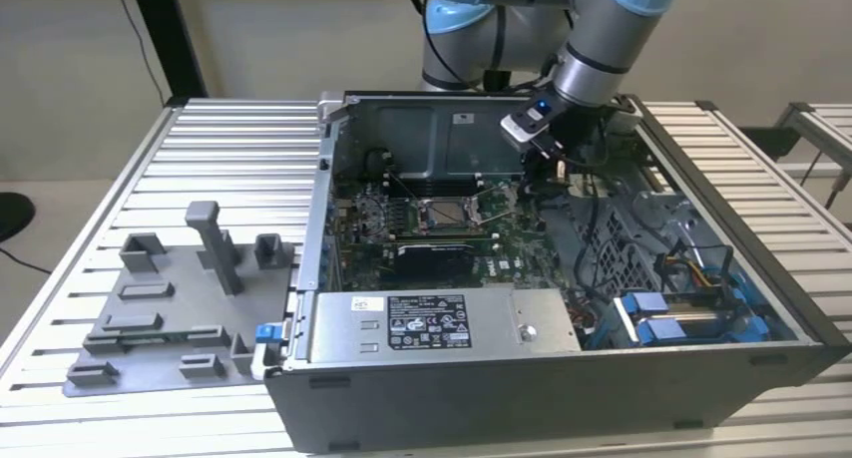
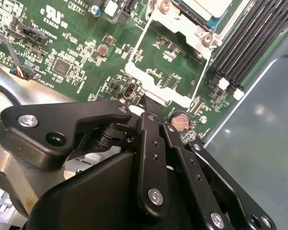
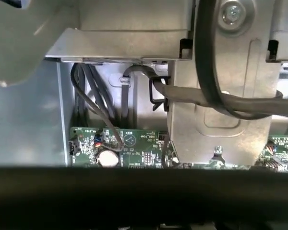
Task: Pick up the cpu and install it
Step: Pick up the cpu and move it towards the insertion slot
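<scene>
Exterior view: tool (image 1: 550, 171) hung inside the computer case (image 1: 533, 403), apart from the socketed cpu (image 1: 441, 215); grip could not be told.

The arm (image 1: 606, 19) is seen in the exterior view reaching in from the far edge of the scene. Its blue-capped joints are held high, and its silver-grey link is sloped downward and toward the exterior view's left. The wrist (image 1: 586, 74) is angled so that the gripper (image 1: 557, 169) is pointed down, on the far side and to the exterior view's right of centre. A small camera block (image 1: 528, 119) is carried on the side of the wrist toward the exterior view's left. In the second wrist view the gripper's black body (image 2: 86, 201) is seen close up, studded with bright screws.
</scene>
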